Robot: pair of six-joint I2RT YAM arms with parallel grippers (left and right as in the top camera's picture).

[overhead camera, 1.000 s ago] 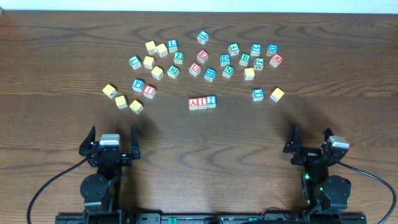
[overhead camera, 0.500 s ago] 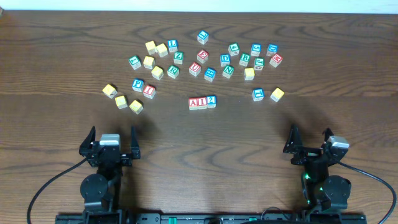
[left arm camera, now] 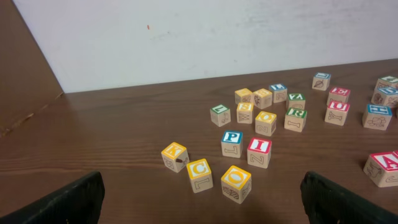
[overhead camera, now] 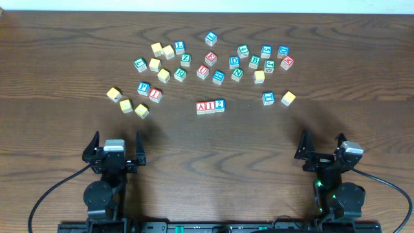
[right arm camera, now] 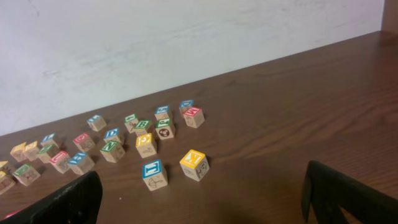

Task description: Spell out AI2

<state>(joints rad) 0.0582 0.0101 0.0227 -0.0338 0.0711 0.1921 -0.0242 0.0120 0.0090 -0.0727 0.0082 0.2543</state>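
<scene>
Three cubes stand side by side in a row at the table's middle: the red "A" cube, the red "I" cube and the blue "2" cube. They touch and read A I 2. The "A" cube also shows at the right edge of the left wrist view. My left gripper is open and empty near the front left, far from the row. My right gripper is open and empty near the front right.
Many other letter cubes lie scattered across the far half of the table, such as a blue "P" and yellow cubes on the left, and a blue cube and a yellow one on the right.
</scene>
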